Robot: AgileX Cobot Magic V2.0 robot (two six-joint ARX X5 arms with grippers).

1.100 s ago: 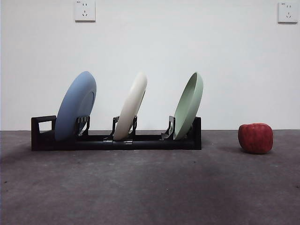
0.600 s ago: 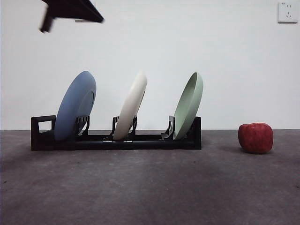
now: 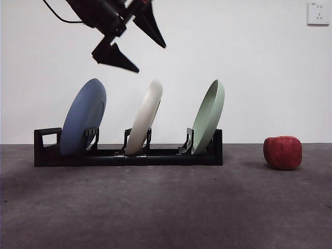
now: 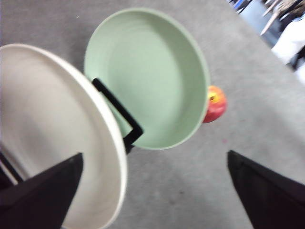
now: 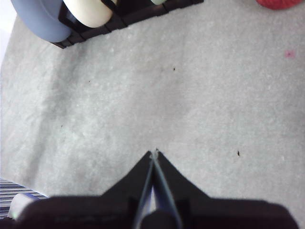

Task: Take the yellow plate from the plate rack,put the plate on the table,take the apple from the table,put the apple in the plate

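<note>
The cream, matte round yellow plate (image 3: 146, 116) stands unlifted in the black plate rack (image 3: 128, 149); the left gripper (image 3: 139, 45), jaws apart, hangs above it; nothing done yet.

Surface (image 3: 166, 207): dark grey, matt, faintly rough and speckled. Yellow plate (image 3: 145, 116), blue plate (image 3: 83, 116) and green plate (image 3: 209, 116): smooth, matt finish with no sharp highlights, plastic-like in look. Plate rack (image 3: 129, 154): black, smooth, plastic-like. Apple (image 3: 282, 152): dark red skin with a soft sheen and pale streaks. Left tool (image 3: 139, 45): black, matt jaws.
</note>
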